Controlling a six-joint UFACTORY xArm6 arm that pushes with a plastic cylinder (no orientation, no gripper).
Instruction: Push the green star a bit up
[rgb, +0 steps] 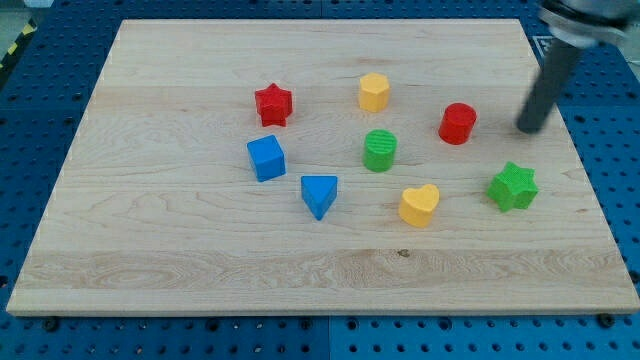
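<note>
The green star (513, 186) sits on the wooden board (180, 240) at the view's right, near the right edge. My tip (527, 128) is at the lower end of the dark rod, above the star in the view and slightly to its right, with a clear gap between them. The tip is to the right of the red cylinder (458, 123).
Other blocks lie on the board: a yellow heart (419, 205) left of the star, a green cylinder (380, 150), a yellow hexagonal block (374, 92), a red star (273, 104), a blue cube (266, 158) and a blue triangular block (319, 195). The blue perforated table (610, 120) surrounds the board.
</note>
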